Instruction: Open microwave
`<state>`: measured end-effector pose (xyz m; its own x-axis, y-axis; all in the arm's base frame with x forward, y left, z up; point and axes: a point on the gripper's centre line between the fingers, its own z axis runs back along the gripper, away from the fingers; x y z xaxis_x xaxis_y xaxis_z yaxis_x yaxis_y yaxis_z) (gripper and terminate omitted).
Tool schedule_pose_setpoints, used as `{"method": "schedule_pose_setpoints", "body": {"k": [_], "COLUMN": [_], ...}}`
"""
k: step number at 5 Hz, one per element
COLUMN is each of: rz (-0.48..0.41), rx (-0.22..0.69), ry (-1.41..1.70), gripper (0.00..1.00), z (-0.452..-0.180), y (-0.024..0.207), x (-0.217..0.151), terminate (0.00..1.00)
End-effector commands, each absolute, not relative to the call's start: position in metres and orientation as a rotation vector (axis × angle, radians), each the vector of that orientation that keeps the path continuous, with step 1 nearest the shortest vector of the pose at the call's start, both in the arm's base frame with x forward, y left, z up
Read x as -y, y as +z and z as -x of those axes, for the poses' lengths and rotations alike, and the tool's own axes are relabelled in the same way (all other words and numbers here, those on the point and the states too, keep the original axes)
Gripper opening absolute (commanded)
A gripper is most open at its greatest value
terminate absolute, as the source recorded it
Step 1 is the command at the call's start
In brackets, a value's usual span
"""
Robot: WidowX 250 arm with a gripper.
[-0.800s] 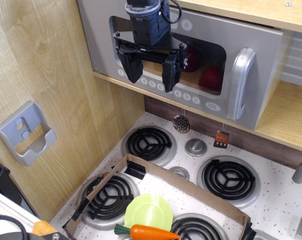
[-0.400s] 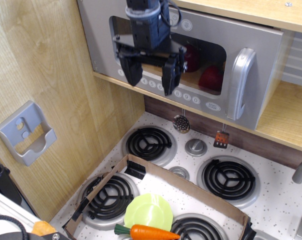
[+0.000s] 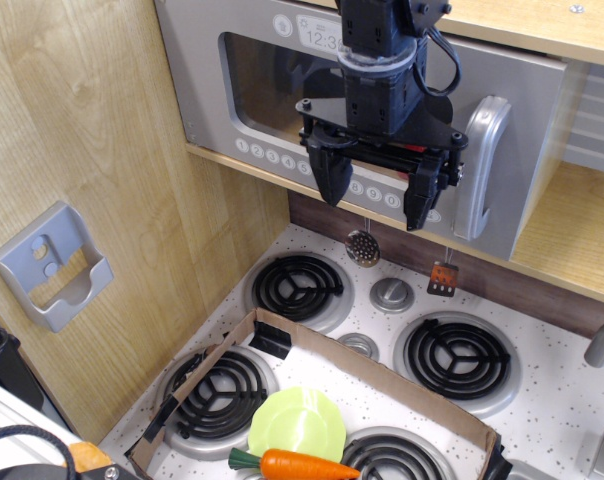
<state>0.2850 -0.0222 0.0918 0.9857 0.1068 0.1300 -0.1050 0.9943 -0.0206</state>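
Big wooden side wall point(image 3: 102, 150) of the play kitchen fills the left, and up under the top shelf sits the microwave point(image 3: 262, 90), wide grey door shut flat against its body, clock display reading out at the top, row of round buttons along the bottom edge of the door. Below it, the speckled stovetop point(image 3: 552, 410) with its black coil burners, nothing there matters for this job. In front of the door hangs the gripper point(image 3: 375, 200), fingers pointing down and spread wide with nothing between them, hovering over the button row and just left of the handle point(image 3: 482, 165), that chunky vertical grey bar at the door's right edge. That placement makes sense: the handle stands proud of the door and is the only thing to pull on, so the tool lines up beside it with its fingers apart, ready to take it in. Not touching it yet as far as I can tell, so my read is we're in the approach and the door hasn't budged. Next call: slide right, straddle the handle, close, then swing outward. Down front, a shallow cardboard tray point(image 3: 382, 365) rests across the burners with a green plate point(image 3: 297, 425) and a carrot point(image 3: 307, 466), parked well clear of the door. On the left wall, the small grey bracket point(image 3: 52, 262), not in play
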Motion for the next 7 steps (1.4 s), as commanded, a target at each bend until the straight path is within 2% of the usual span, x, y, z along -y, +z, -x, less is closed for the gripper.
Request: {"method": "schedule_pose_setpoints", "body": {"k": [1,3,5,7], "rz": [0.006,0.001,-0.006,0.004], "rx": [0.266,0.309,0.312,0.324], "ry": [0.072,0.014,-0.014,-0.003], "gripper": [1.0,1.0,1.0,1.0], "z": [-0.291,-0.312,-0.33,-0.33], "y": [0.117,0.127,0.129,0.12], "x": [0.056,0.077,0.073,0.065], "terminate": [0.0,0.0,0.0,0.0]}}
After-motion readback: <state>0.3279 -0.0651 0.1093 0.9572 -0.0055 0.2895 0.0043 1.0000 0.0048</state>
